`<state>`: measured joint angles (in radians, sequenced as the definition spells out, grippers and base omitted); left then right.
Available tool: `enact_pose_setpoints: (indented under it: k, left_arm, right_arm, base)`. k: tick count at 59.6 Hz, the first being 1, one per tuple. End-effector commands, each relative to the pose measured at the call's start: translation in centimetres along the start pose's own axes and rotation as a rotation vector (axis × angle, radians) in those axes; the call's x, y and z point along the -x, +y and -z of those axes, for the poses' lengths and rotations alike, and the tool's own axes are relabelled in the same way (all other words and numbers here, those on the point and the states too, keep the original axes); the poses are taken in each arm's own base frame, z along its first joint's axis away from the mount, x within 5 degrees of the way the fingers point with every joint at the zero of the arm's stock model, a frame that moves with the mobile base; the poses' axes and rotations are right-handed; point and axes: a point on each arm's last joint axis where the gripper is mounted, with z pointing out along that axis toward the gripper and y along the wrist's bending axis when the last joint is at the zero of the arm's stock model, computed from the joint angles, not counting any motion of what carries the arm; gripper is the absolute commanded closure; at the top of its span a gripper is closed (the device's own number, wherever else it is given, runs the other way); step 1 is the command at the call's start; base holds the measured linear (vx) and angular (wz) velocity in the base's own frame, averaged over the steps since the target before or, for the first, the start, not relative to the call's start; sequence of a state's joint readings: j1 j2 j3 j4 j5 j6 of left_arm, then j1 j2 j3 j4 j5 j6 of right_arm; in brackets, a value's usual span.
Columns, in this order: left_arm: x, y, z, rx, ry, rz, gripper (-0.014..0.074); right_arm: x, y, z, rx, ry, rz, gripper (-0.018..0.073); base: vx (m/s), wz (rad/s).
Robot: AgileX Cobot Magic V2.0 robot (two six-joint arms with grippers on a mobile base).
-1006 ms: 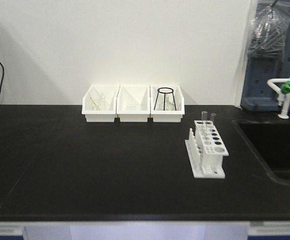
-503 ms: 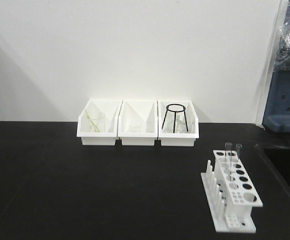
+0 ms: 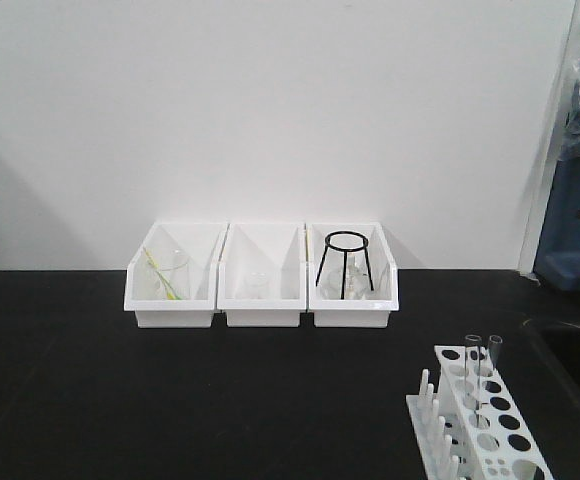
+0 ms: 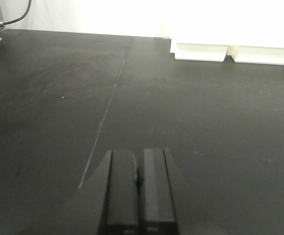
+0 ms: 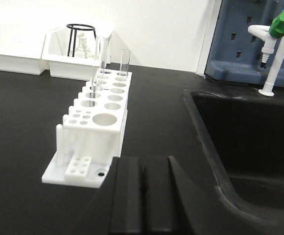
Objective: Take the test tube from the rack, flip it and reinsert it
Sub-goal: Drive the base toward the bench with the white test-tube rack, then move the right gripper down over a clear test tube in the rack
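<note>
As the view nears, rack [image 3: 482, 428] lower right, bins [image 3: 262, 318] larger

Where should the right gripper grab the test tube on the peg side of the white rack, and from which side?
Probably the bare glass of the test tube above the rack top plate, coming from above. It stands roughly upright, its lower part sunk in a hole. The second tube stands close beside it, so the right gripper should close along the rack's length.

Left claw [image 4: 138, 164] pressed closed over black bench [image 4: 205, 107].
</note>
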<state>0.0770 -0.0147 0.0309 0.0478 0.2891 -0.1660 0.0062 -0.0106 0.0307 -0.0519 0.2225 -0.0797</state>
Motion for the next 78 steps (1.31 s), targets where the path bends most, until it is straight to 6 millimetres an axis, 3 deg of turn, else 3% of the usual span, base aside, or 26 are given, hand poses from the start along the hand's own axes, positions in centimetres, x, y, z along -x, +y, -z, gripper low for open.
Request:
enact_pose_setpoints:
  k: [1, 78]
  left_arm:
    - [0.79, -0.17, 0.12, -0.023, -0.096, 0.003, 0.0603]
    - [0.79, -0.17, 0.12, -0.023, -0.096, 0.003, 0.0603]
  right_arm:
    - [0.71, -0.10, 0.09, -0.014, -0.084, 0.013, 0.0568]
    - [0.83, -0.09, 0.10, -0.012, -0.098, -0.014, 0.0568]
  base:
    - [0.17, -0.02]
    - [0.06, 0.00]
